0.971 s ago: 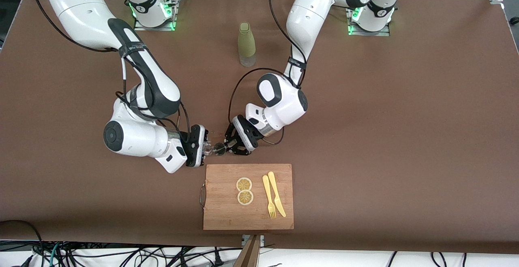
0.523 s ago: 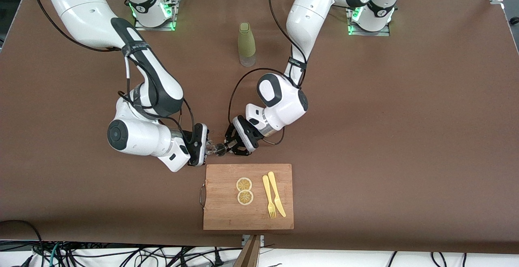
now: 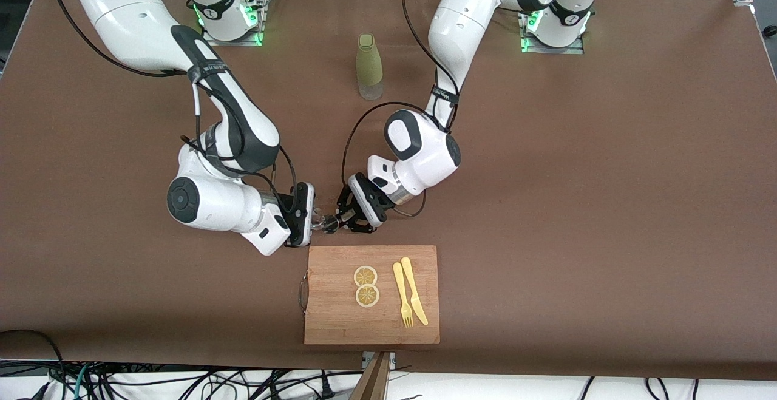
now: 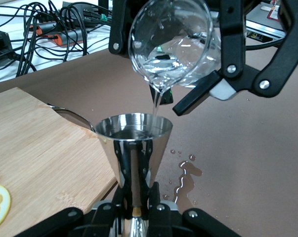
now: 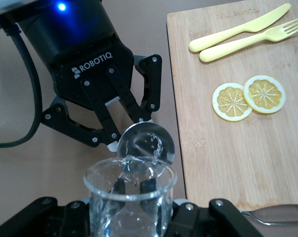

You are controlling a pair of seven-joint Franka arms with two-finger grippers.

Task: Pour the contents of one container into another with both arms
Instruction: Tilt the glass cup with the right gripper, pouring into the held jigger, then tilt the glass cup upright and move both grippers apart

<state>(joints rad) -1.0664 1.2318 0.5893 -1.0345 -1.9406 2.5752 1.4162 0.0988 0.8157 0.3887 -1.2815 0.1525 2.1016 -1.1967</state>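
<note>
My right gripper is shut on a clear glass beaker, which is tipped over. A thin stream of water runs from its lip into a steel jigger. The left gripper is shut on the jigger's narrow waist and holds it upright. In the right wrist view, the beaker fills the foreground, with the jigger just past its rim. In the front view, both grippers meet over the brown table beside the cutting board's edge, the left gripper facing the right one.
A wooden cutting board holds two lemon slices and a yellow plastic knife and fork. A green bottle stands between the arm bases. A small puddle of spilled water lies on the table under the jigger.
The right arm has shifted toward the left gripper, bringing the beaker closer over the jigger. The left arm has not moved.
</note>
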